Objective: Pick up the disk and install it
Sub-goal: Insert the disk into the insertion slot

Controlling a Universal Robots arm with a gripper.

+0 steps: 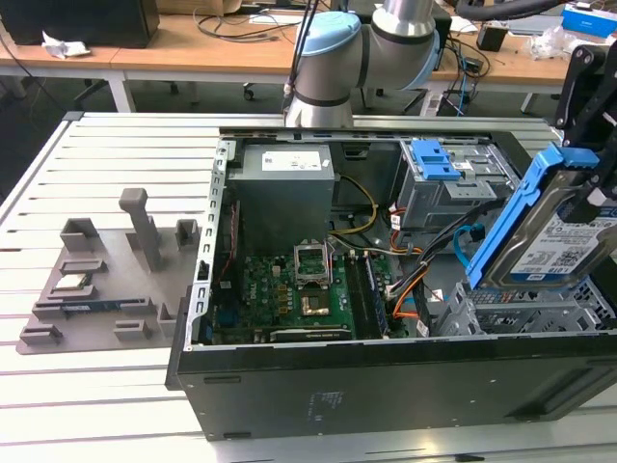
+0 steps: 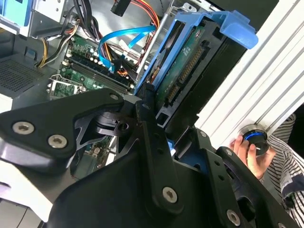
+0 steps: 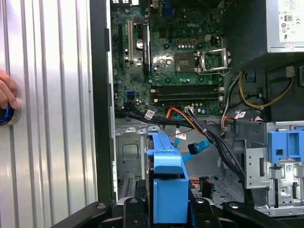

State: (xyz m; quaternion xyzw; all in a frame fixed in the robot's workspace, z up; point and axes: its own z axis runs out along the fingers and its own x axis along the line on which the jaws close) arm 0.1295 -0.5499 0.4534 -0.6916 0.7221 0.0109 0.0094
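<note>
Black and open-topped, the computer case [image 1: 386, 376] fills the exterior view's foreground, its green motherboard [image 1: 289, 289] exposed on the floor. At the exterior view's right the gripper [image 1: 593, 169] holds the disk [image 1: 554, 241] tilted in the air above the metal drive cage [image 1: 521, 313], the jaws closed on its blue bracket. A grey tray of parts [image 1: 96, 280] lies on the slatted table [image 1: 58, 386] at the exterior view's left. In the second wrist view the black gripper fingers [image 2: 152, 137] clamp the disk [image 2: 190, 61], whose circuit-board side and connector show, beside a blue cable [image 2: 118, 42]; a person's hand [image 2: 247, 152] rests on a round button. In the first wrist view the blue bracket [image 3: 166, 185] sits between the fingers, above the case interior and the motherboard [image 3: 166, 52].
</note>
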